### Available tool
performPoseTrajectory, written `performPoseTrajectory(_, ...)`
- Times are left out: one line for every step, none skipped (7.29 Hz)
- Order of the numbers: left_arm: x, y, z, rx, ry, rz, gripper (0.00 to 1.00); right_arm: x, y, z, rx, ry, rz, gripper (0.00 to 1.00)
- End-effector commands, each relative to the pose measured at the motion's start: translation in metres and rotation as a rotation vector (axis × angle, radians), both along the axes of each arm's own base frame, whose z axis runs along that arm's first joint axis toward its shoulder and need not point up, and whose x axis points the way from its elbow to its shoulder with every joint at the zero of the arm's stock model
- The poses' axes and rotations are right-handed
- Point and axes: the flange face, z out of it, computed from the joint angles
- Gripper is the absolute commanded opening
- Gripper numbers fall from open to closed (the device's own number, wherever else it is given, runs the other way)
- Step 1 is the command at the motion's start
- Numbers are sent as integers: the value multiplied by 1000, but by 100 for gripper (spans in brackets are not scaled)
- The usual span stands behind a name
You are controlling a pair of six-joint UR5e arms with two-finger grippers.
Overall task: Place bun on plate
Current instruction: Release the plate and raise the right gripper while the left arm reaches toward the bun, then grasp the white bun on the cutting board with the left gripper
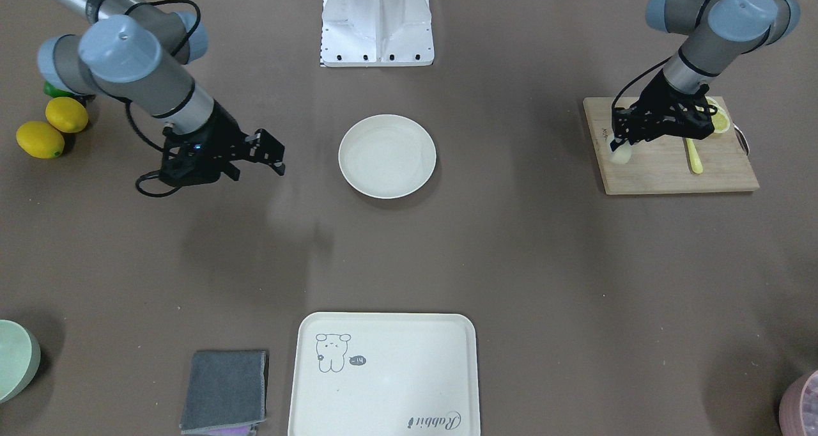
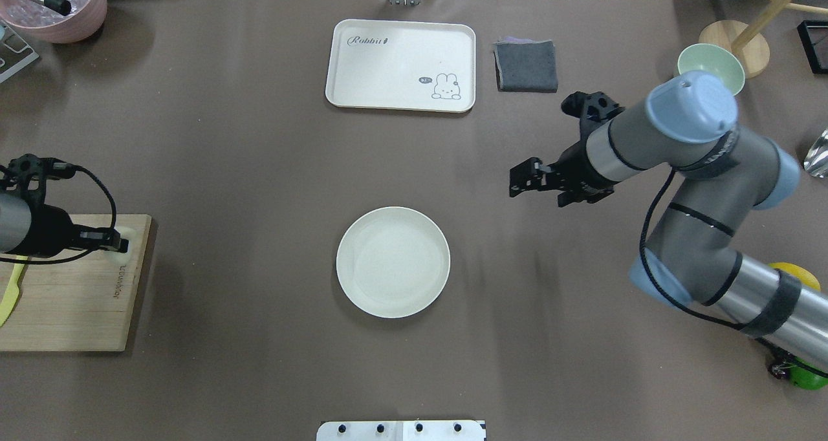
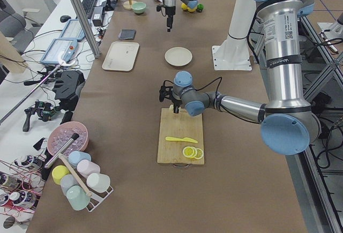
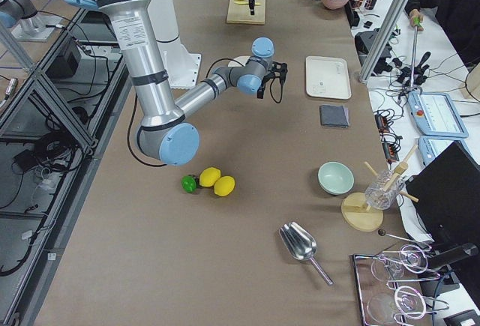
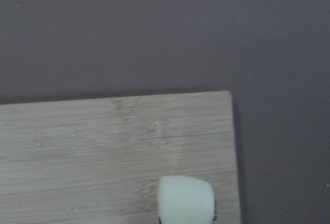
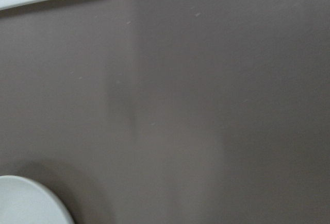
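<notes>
The bun, a small pale lump, is held above the corner of the wooden cutting board. My left gripper holds it, and its fingers press the bun's sides flat. The bun also shows at the fingertips in the overhead view. The round cream plate lies bare at mid-table, well away from the board. My right gripper hovers open over bare table beside the plate and holds nothing. Its wrist view catches the plate's edge and a corner of the white tray.
A yellow knife and lemon slices lie on the board behind the left gripper. A cartoon tray, grey cloth and green bowl sit on the far side. Whole lemons lie under the right arm.
</notes>
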Motion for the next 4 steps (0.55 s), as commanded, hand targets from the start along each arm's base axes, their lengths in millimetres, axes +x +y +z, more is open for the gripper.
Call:
performPoseTrajectory(45,-41,-111,-76,70,-66,25,107,-23,87,96,73,-48,100)
performPoseTrajectory(100,-42,-170,-135,85,-52,26,138,-25,122,108,120,-63,100)
performPoseTrajectory(154,-29,-215,-181,72,-55,26,160,-34,136,121,162,-83,100)
performPoseTrajectory(200,-21,-246,-137,40,-90,27,184,-43,144,115,190,-94,100)
